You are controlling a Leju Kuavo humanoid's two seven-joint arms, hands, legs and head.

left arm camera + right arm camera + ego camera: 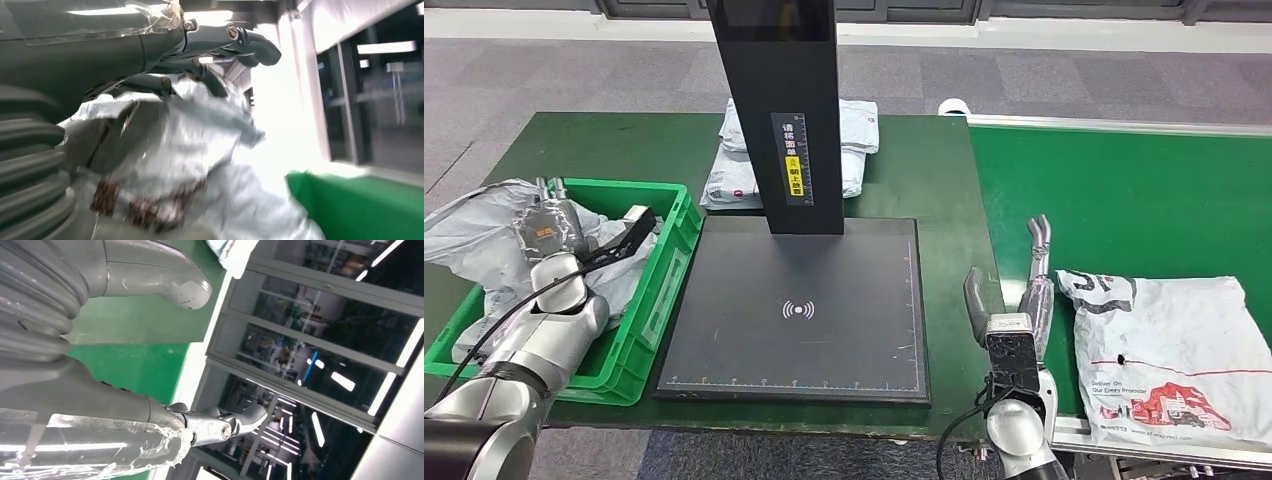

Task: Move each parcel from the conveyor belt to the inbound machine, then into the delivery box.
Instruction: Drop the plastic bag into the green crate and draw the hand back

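A crumpled grey parcel point(474, 230) lies in the green delivery box point(664, 290) at the left. My left hand point(574, 235) is over it, fingers stretched out and thumb spread. In the left wrist view the fingers point(240, 40) reach over the blurred parcel point(190, 150), which lies against the palm. A white printed parcel point(1169, 360) lies flat on the green conveyor belt point(1124, 200) at the right. My right hand point(1014, 300) hovers just left of it, open and empty, thumb point(170, 285) and fingers point(225, 425) wide apart. The black inbound machine platform point(799, 340) sits bare between the two.
The machine's black column point(774, 110) rises from the platform's far edge. A stack of grey parcels point(849, 150) lies on the green table behind it. The belt's metal edge point(1124, 450) runs along the near side by my right arm.
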